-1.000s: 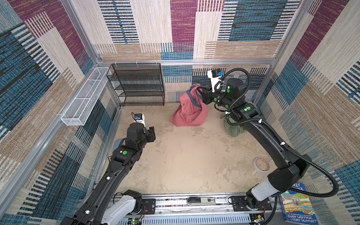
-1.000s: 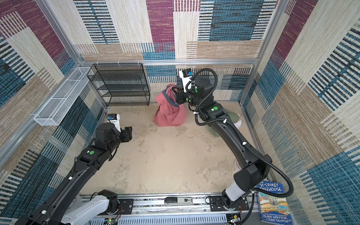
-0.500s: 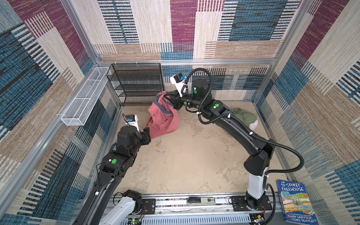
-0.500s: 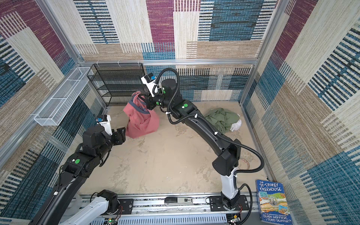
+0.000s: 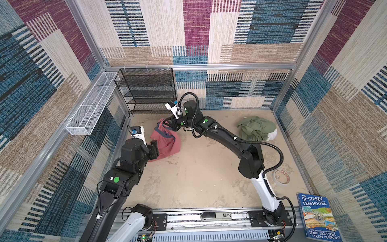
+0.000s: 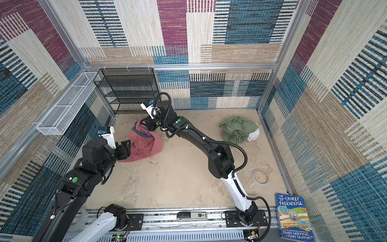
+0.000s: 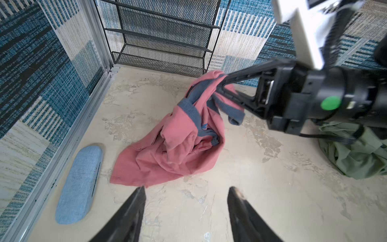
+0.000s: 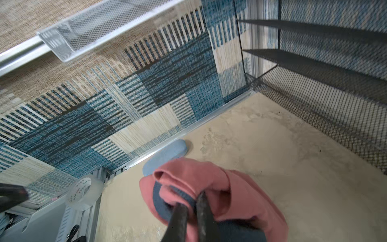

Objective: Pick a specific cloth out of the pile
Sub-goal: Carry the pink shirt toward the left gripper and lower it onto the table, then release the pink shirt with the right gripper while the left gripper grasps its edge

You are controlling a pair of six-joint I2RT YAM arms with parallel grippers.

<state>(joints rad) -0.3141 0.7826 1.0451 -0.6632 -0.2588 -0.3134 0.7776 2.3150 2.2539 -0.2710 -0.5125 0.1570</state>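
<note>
Separation step, judged nearly done: the right gripper (image 7: 222,83), fingers (image 8: 180,218) clamped on the grey-blue trim, holds the cloth (image 5: 166,142) up just in front of the black mesh rack (image 5: 146,90), hem resting on the bench (image 5: 199,178). The pile (image 5: 255,127) lies well apart from the rack. The left gripper (image 7: 186,189), fingers (image 7: 134,206) wide and empty, hovers near the hem. The next move probably calls for lowering and releasing the cloth there.
</note>
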